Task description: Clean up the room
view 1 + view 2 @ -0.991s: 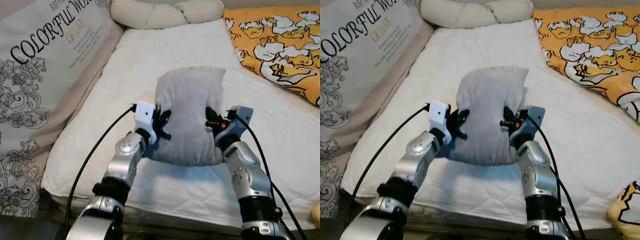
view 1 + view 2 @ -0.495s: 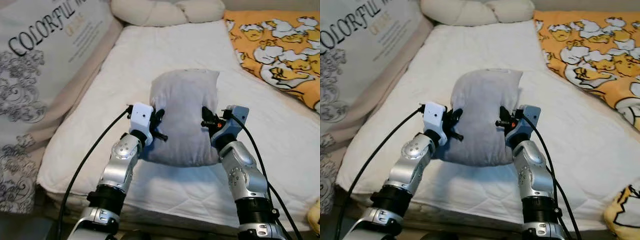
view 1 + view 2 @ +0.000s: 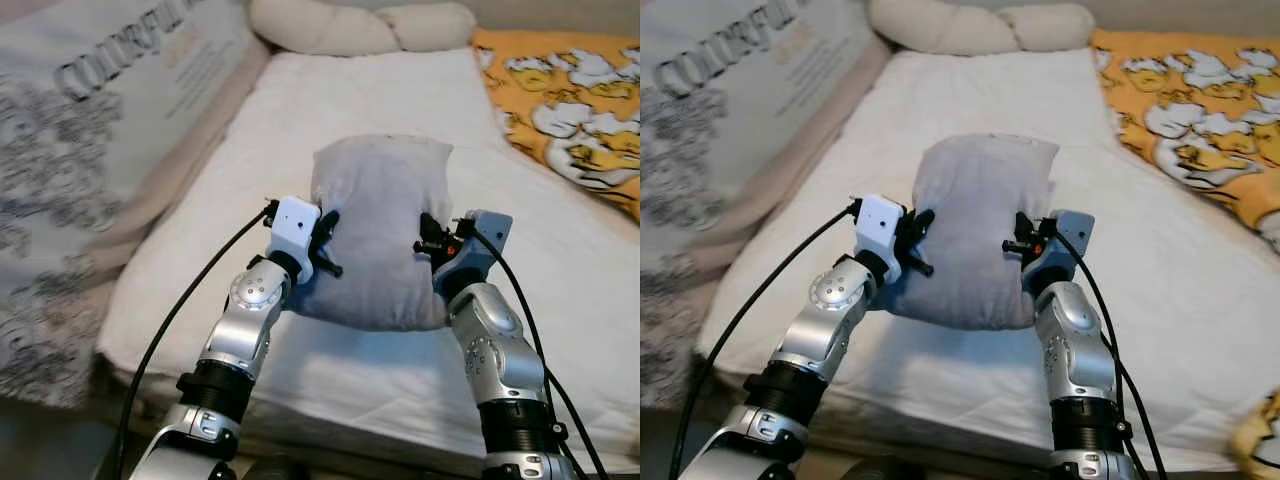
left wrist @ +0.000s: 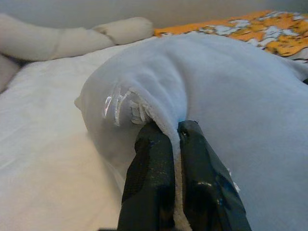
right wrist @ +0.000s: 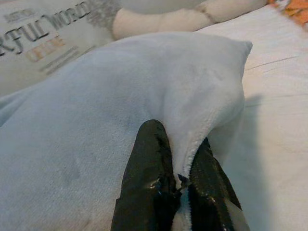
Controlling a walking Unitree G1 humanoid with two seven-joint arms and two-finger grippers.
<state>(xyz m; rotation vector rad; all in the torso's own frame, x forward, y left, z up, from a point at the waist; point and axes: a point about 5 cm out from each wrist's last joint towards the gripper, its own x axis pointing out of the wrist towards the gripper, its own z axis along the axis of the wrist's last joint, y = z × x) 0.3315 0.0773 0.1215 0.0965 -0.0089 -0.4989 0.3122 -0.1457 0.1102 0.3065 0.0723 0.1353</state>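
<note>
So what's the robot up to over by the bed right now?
It is holding a grey pillow over the white mattress, one gripper on each side. The left gripper and the right gripper are each pinched shut on a fold of its fabric. A cream knotted cushion and an orange patterned blanket lie at the far end.

Printed cushion: blurred, lettering only partly readable, cut off by the left and top edges.
Yellow blanket: cut off by the right edge; how far it spreads cannot be told.
Cream bolster: its top is cut off by the upper edge.
Grey pillow: its underside and the mattress beneath it are hidden.
Left gripper: fingertips buried in a pinched fold of the pillow.
Right gripper: fingertips likewise sunk in the fabric.
</note>
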